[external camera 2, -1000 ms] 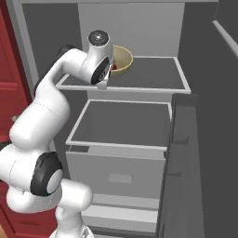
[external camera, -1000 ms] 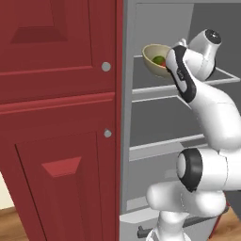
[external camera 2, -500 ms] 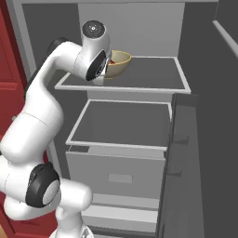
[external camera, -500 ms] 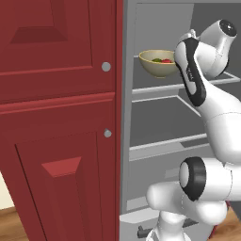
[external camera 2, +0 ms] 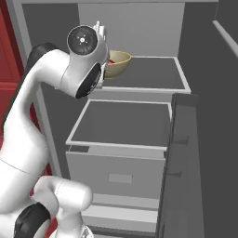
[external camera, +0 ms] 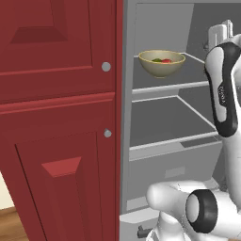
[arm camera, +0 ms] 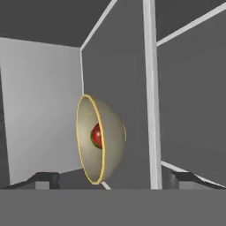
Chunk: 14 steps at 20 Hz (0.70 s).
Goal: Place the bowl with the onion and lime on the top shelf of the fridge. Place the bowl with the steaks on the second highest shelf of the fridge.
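Note:
A tan bowl (external camera: 161, 62) stands upright on the top shelf (external camera: 188, 79) of the open fridge (external camera: 155, 28), toward its left side. In it lie the red onion (external camera: 166, 60) and the green lime (external camera: 156, 60). The hand view is rolled, so the bowl (arm camera: 101, 139) appears on its side there, with the onion (arm camera: 97, 135) inside. My gripper (arm camera: 117, 178) is open, its fingertips (arm camera: 44, 178) wide apart and clear of the bowl, a short way in front of it. In the right base view the bowl (external camera 2: 119, 62) peeks out behind my arm. The steaks are out of view.
The second shelf (external camera: 164, 117) below is bare. A closed grey drawer (external camera 2: 121, 125) sits under the shelves. The fridge door (external camera 2: 204, 139) stands open on the right. Red cabinet doors (external camera: 56, 117) close off the left.
The bowl was set down on the top shelf and let go. My hand has since drawn back from it toward the fridge opening, and the arm has risen.

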{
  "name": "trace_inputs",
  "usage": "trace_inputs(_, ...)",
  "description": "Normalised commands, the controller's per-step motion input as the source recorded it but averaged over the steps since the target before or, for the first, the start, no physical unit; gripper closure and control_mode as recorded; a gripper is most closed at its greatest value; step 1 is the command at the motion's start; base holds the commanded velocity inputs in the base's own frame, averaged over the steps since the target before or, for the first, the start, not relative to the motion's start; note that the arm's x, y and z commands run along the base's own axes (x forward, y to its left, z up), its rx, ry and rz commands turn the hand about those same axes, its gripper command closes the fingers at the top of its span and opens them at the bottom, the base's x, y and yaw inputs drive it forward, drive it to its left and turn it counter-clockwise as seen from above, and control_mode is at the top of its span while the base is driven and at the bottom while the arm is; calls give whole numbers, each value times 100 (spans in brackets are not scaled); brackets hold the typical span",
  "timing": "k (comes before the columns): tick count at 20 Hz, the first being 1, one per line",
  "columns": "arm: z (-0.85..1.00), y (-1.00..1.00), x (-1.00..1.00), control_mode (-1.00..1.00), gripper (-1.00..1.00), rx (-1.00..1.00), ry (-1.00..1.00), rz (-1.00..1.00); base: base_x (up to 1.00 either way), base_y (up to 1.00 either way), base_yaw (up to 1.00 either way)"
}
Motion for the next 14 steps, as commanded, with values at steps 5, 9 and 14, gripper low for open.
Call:
trace_inputs(5, -82, -20, -100, -100, -100, -41, 11, 28, 0, 0, 0)
trace_inputs(9, -100, 11, -100, -100, -100, -62, 16, 46, 0, 0, 0)
trace_inputs(14, -94, 49, -90, -100, -100, -60, -9, 32, 0, 0, 0)
